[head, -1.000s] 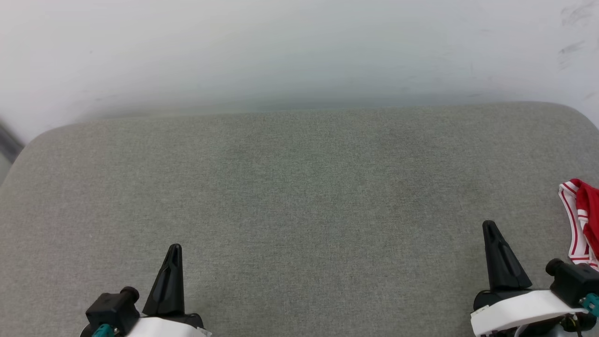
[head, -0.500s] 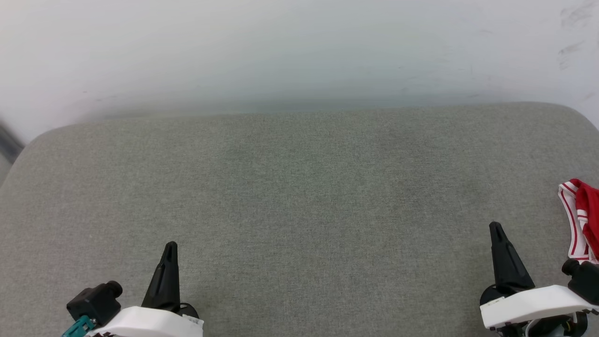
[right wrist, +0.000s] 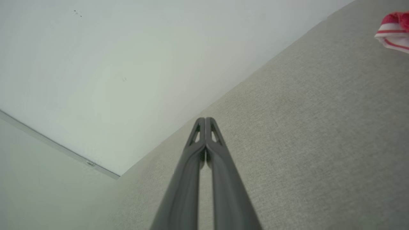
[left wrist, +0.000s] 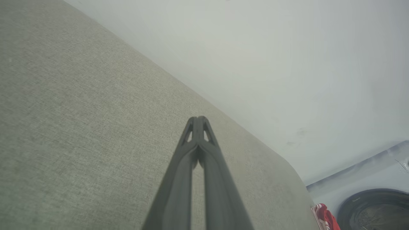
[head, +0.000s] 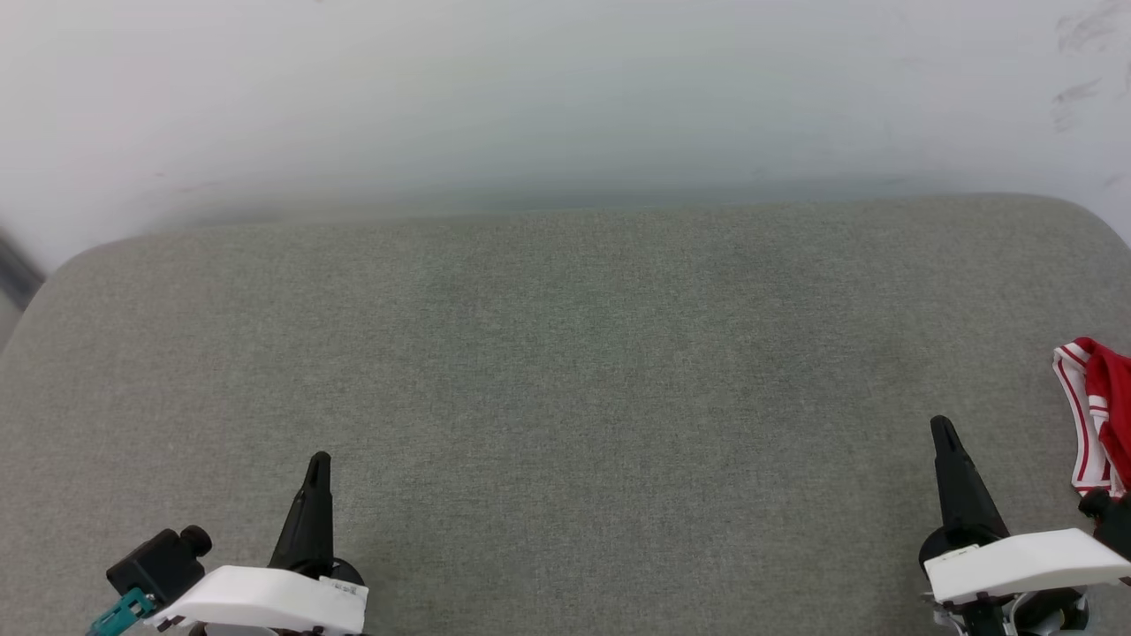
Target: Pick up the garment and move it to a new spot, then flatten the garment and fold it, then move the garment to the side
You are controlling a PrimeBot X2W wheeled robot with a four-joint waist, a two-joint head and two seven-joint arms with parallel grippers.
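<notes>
Over the last second the left gripper point(head: 318, 459) has slid outward to the left and the right gripper point(head: 942, 424) outward to the right, each staying over the grey cushion point(head: 565, 353). Both are pinched closed and empty. The garment point(head: 1096, 415) has stayed bunched at the cushion's right edge. Its visible striped trim runs far-to-near, and the rest is cut off.

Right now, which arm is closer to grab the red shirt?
Probably the right. The garment lies at the cushion's far right edge, close beside the right fingers, which are shut and empty. The left fingers, also shut, sit far across the cushion.
</notes>
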